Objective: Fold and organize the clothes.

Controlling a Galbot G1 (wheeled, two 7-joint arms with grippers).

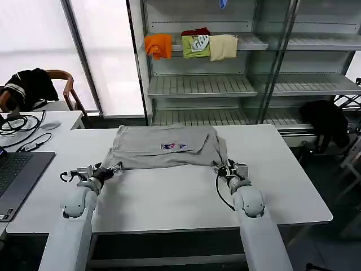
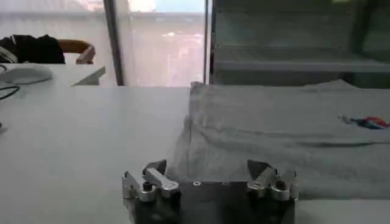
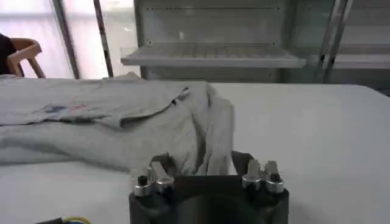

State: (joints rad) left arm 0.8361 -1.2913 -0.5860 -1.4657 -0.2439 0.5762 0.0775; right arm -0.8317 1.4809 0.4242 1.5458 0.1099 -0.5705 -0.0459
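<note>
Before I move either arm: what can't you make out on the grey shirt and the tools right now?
- Chest print on the grey shirt: too small in the head view to read its design.
- Shirt's underside and any layers beneath: hidden by its own folds.
- Left tool: head view too small to tell if it grips fabric.
- Right tool: unclear if the fingertips hold fabric.

My robot's arms were smooth light grey; the left gripper [image 1: 115,167] and right gripper [image 1: 222,169] were silver-screwed metal on black mounts, with black cables.
</note>
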